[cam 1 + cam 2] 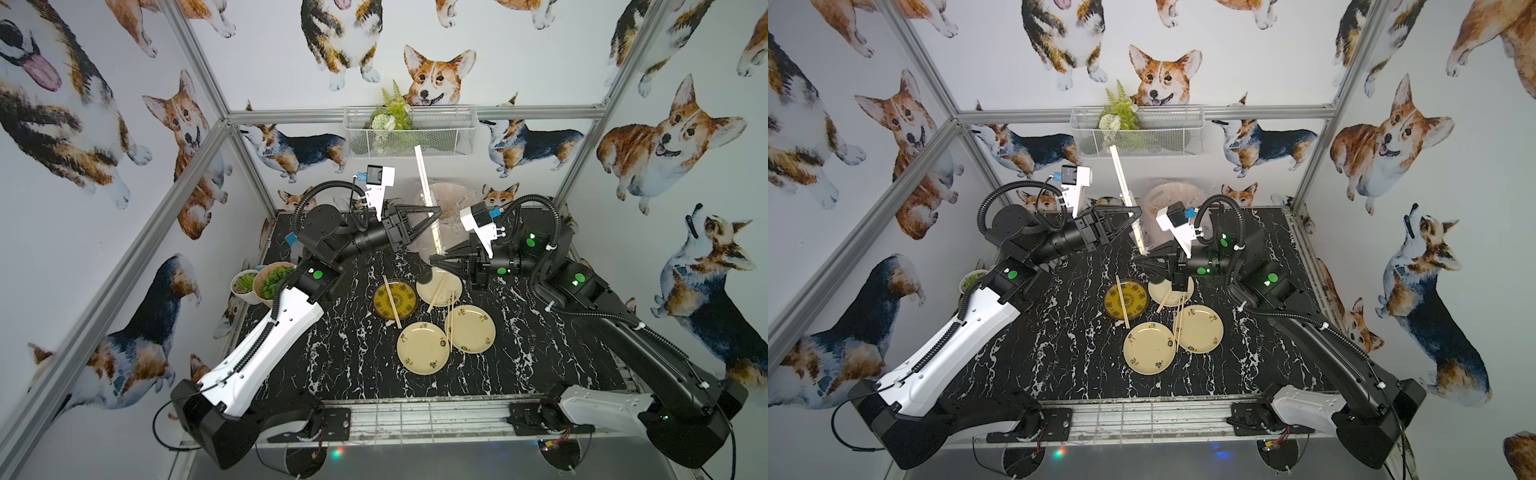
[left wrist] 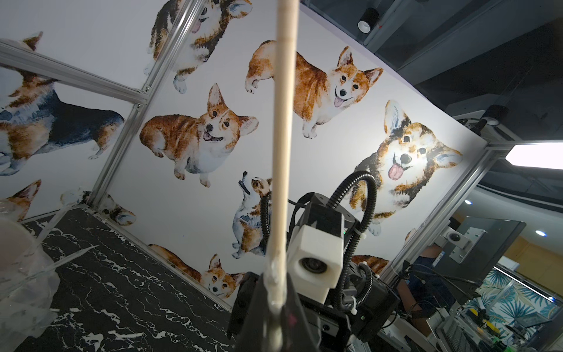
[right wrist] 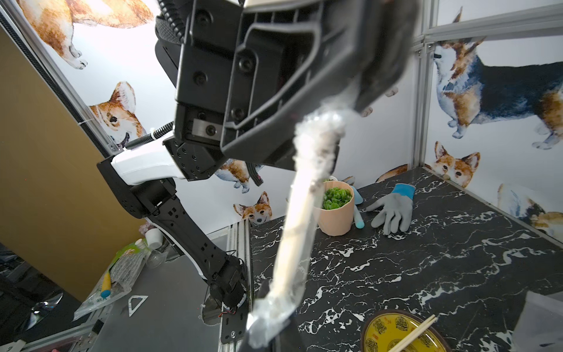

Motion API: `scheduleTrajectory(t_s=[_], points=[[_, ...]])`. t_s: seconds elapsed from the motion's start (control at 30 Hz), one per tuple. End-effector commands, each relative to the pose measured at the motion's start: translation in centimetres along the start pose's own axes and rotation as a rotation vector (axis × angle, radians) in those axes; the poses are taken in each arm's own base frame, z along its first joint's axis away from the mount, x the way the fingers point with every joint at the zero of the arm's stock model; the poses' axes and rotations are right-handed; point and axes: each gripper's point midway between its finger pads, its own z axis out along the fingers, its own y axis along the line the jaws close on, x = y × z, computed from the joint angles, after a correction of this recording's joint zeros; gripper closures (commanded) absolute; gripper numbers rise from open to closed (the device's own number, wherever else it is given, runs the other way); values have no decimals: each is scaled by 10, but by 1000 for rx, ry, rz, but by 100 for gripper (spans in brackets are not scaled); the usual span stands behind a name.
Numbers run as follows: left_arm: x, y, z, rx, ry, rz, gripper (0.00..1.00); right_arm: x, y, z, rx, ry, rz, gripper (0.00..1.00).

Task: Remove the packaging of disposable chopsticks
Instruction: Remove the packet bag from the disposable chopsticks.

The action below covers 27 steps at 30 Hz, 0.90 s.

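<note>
A pair of disposable chopsticks point(image 1: 422, 170) point(image 1: 1119, 170) stands nearly upright above the back of the table. My left gripper point(image 1: 435, 212) point(image 1: 1136, 212) point(image 2: 275, 304) is shut on it at mid-length. Its bare upper half point(image 2: 281, 137) rises above the jaws. The packaging point(image 1: 437, 235) point(image 1: 1139, 235), a clear crinkly sleeve, covers the lower half point(image 3: 297, 231). The sleeve's crumpled bottom end point(image 3: 268, 320) lies at the fingertips of my right gripper point(image 1: 433, 259) point(image 1: 1136, 259) point(image 3: 274, 332). Those jaws are nearly shut.
Below the grippers sit a dark yellow bowl point(image 1: 395, 299) and three cream plates point(image 1: 422, 349), some with bare chopsticks point(image 1: 392, 301) lying across them. A clear-pink bag point(image 1: 451, 199) is at the back. Plant pots point(image 1: 270, 282) and a grey glove point(image 3: 393, 210) are at the left.
</note>
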Motion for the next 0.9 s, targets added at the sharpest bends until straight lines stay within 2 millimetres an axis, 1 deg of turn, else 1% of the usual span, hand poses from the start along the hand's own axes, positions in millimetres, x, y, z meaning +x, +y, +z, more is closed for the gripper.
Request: scheduleTrajectory(t_s=[0.0,0.07,0.13,0.2,0.3,0.37,0.4,0.5,0.63,0.7,0.87], points=[[12,3,-4,-47,109,96,100,-6,-15,-11,141,-6,-21,66],[7,5,-5,-85,123,169,100,-3,-11,-25,188,-8,-13,56],[6,4,-5,-94,133,221,100,1,-10,-34,228,2,-14,54],[9,3,-5,-80,148,251,100,-1,-8,-43,260,10,-26,53],[18,2,-3,-42,186,260,100,-15,-6,-53,314,5,-43,52],[23,-1,-2,-3,215,251,100,-23,-7,-57,339,-3,-44,52],[26,-2,-1,19,229,246,100,-30,-6,-59,348,-13,-45,51],[40,-11,1,102,283,223,100,-42,-1,-59,332,-44,-39,51],[58,-9,5,138,344,175,100,-58,11,-56,271,-102,-26,48],[67,-10,7,154,365,161,100,-64,15,-52,234,-121,-11,45],[95,-30,13,265,445,165,100,-73,17,-49,208,-155,10,39]])
